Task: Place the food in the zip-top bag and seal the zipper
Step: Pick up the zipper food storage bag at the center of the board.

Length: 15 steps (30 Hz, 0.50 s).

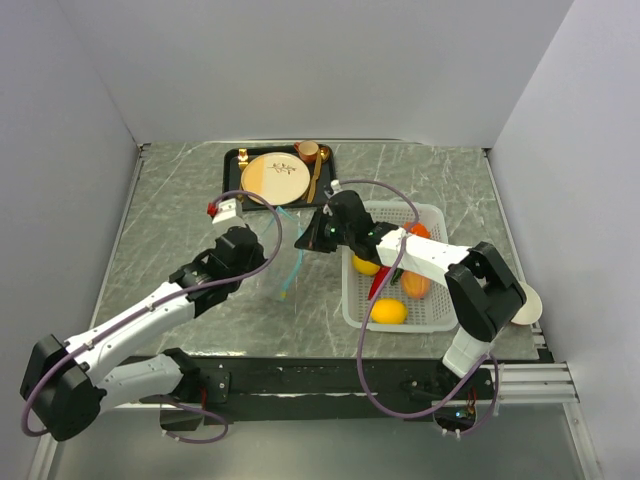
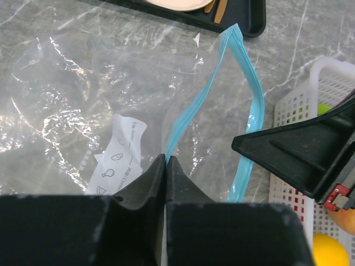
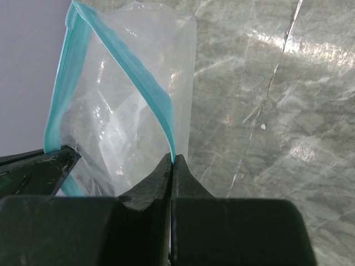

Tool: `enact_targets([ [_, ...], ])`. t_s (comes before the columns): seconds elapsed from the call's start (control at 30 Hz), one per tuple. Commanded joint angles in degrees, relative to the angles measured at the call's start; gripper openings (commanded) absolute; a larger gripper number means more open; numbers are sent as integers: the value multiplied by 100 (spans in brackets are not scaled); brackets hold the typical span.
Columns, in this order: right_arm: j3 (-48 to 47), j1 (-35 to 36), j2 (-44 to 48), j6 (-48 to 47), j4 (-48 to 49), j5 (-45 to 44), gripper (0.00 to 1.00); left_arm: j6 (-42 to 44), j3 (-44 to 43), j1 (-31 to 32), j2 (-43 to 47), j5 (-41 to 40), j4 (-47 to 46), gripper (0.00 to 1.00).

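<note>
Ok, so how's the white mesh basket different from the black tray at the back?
The basket is white with mesh walls; the tray is black, solid and shallow. The basket sits on the right side of the table; the tray lies at its far edge. The basket holds a lemon and other toy food; the tray holds a round plate and gold cutlery. Both are rectangular and rest on the table.

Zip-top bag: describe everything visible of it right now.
The zip-top bag is clear, crinkled, floppy film with a white printed label and a light blue zipper along its mouth. The mouth gapes: the left gripper pinches one strip, the right gripper the other. Its body spreads over the grey marbled table; no food shows inside.
</note>
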State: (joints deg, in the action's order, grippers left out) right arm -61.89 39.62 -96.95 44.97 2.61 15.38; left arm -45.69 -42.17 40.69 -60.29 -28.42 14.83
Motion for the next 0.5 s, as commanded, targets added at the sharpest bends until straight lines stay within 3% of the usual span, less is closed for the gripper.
enact_targets([
  [0.0, -394, 72, -114, -217, -103, 123, 0, 25, -195, -17, 211, 74, -252, 3],
  [0.23, -526, 99, -114, -383, -444, -17, 1, 78, -125, -17, 316, 285, -551, 1],
  [0.3, -640, 99, -70, -559, -638, -227, 13, 52, -125, -17, 273, 267, -543, 1],
  [0.33, -649, 90, -35, -594, -796, -359, 26, 26, -116, -17, 264, 259, -534, 1],
  [0.37, -623, 81, 122, -630, -867, -499, 57, 8, -107, -17, 246, 259, -534, 1],
  [0.47, -561, 38, 588, -787, -1060, -1026, 62, -1, -28, -17, 272, 302, -630, 1],
])
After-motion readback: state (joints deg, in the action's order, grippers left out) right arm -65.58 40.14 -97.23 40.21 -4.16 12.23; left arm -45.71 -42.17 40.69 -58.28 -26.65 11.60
